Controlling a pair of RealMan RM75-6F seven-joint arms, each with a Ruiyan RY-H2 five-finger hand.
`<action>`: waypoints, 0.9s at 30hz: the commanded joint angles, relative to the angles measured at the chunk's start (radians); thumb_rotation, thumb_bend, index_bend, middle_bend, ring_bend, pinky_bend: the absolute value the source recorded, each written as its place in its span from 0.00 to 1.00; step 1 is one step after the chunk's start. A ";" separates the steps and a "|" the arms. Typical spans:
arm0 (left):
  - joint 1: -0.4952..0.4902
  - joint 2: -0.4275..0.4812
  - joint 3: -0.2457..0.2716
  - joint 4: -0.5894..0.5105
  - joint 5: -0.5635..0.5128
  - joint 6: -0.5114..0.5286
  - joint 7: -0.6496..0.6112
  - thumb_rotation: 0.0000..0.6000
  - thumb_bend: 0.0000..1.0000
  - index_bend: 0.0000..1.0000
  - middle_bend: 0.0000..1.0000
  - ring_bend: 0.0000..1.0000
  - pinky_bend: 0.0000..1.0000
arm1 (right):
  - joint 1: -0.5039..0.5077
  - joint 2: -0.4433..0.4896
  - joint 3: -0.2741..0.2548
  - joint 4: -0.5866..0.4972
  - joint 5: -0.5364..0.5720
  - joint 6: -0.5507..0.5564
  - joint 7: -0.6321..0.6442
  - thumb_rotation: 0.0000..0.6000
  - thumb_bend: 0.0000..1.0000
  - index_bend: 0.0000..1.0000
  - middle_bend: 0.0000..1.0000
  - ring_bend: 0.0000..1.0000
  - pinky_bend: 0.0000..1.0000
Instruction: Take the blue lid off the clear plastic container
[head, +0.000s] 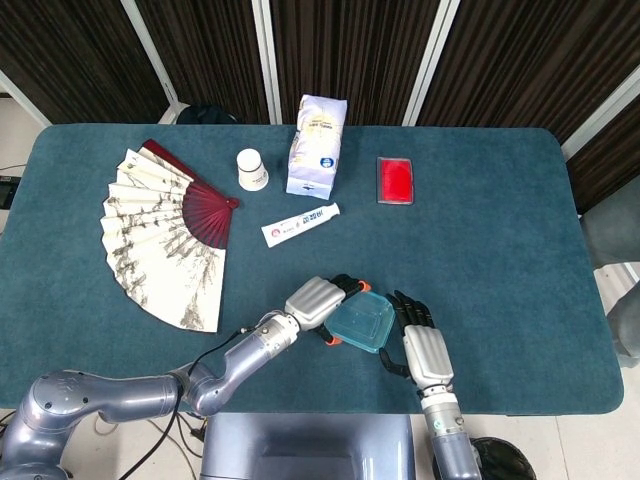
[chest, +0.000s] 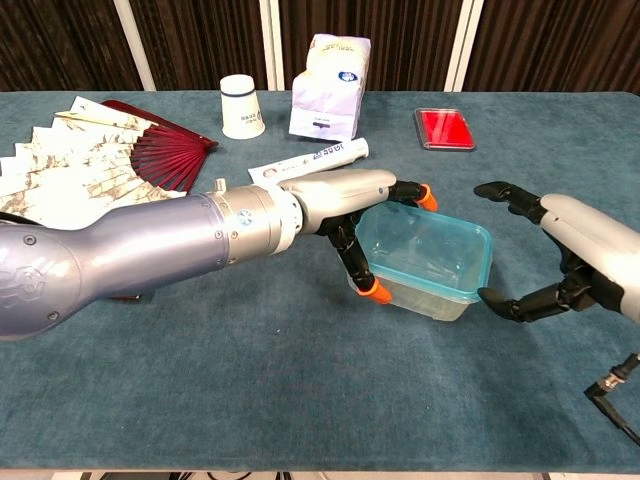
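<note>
while my left hand (chest: 345, 215) grips the light, slippery clear container (chest: 425, 290), its thin blue lid (chest: 425, 250) should flex, so my released right hand (chest: 570, 255) should catch the rim's near corner

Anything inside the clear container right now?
Through the blue lid and the walls of the clear container nothing shows in either view. The left hand grips its near-left end, where its fingers cover that corner.

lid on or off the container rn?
On. The blue lid sits on the clear container, rim flush all round. Left hand grips its side; right hand is open beside it.
</note>
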 joint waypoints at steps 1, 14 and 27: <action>-0.001 0.001 0.004 -0.003 0.002 -0.001 0.003 1.00 0.13 0.25 0.28 0.27 0.40 | 0.002 -0.003 0.000 0.002 -0.001 0.002 -0.003 1.00 0.29 0.00 0.00 0.00 0.00; 0.004 0.021 0.012 -0.013 0.002 0.010 0.012 1.00 0.13 0.25 0.28 0.27 0.40 | 0.008 -0.004 0.005 -0.004 0.011 0.017 -0.009 1.00 0.29 0.00 0.00 0.00 0.00; 0.003 0.018 0.018 -0.021 -0.002 0.010 0.018 1.00 0.13 0.25 0.28 0.27 0.40 | 0.010 -0.012 0.000 -0.010 0.024 0.023 -0.004 1.00 0.29 0.00 0.00 0.00 0.00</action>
